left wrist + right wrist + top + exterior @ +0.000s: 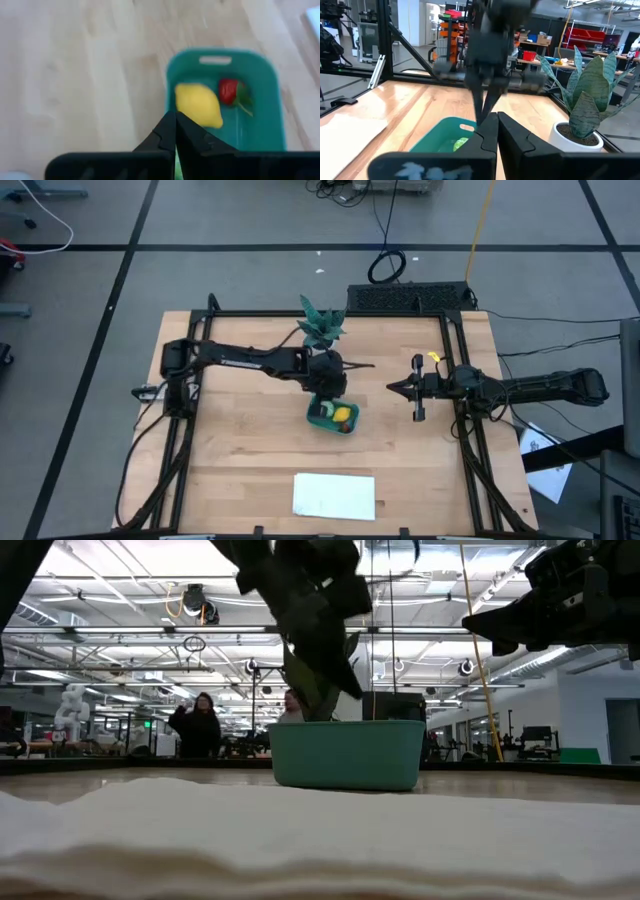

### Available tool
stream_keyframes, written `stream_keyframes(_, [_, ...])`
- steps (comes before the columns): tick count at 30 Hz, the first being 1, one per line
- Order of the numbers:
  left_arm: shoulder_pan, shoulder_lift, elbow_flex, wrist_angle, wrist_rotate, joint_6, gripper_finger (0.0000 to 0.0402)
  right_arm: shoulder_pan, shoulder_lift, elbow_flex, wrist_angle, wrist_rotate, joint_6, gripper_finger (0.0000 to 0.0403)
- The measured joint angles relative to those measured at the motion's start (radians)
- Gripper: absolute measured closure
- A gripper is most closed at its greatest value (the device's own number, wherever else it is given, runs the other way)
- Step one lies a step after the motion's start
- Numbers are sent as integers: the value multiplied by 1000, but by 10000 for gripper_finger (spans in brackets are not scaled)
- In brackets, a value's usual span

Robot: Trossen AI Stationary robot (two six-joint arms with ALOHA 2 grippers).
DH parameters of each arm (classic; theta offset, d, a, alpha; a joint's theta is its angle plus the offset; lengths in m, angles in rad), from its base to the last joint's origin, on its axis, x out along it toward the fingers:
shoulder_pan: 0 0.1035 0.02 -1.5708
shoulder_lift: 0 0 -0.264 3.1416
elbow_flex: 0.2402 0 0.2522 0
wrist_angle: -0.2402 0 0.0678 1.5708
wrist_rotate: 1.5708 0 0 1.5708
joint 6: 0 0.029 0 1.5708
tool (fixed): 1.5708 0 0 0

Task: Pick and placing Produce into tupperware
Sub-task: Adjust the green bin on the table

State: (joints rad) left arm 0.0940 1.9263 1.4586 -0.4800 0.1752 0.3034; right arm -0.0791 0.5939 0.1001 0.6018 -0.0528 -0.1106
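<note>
While you look down on the table, the nearest thing is the white sheet, lying flat by the near edge, a little right of the middle and well apart from everything else. Farther in, about at the table's centre, sits the teal tub. You can see the lemon and the red piece lying side by side in it, close but whether they touch is hard to tell, and the light-green piece shows inside the tub as well, so all three pieces lie in the tub. Your left gripper hangs just over the tub's far rim, its fingers pressed together with nothing between them; from table height it points down behind the tub's rim. Your right gripper waits to the right of the tub, raised off the wood and aimed toward the tub, its fingers clenched on nothing. Just beyond the left gripper, toward the far edge, stands the potted plant, upright in its white pot. Past the table, two people stand in the room behind.
</note>
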Motion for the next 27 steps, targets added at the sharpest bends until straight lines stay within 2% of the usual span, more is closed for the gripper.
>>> stream_keyframes(11, [-11,-248,0,-119,-148,43,400,0,-5,0,25,0,43,403])
stream_keyframes(16, [-37,-378,-20,-136,-174,44,401,0,-18,1,16,-1,44,403])
stream_keyframes(21, [-51,-527,-110,-84,-216,50,401,0,-28,1,12,-1,47,403])
stream_keyframes(27, [-24,-699,-287,33,-240,-11,401,0,-31,1,8,-1,49,403])
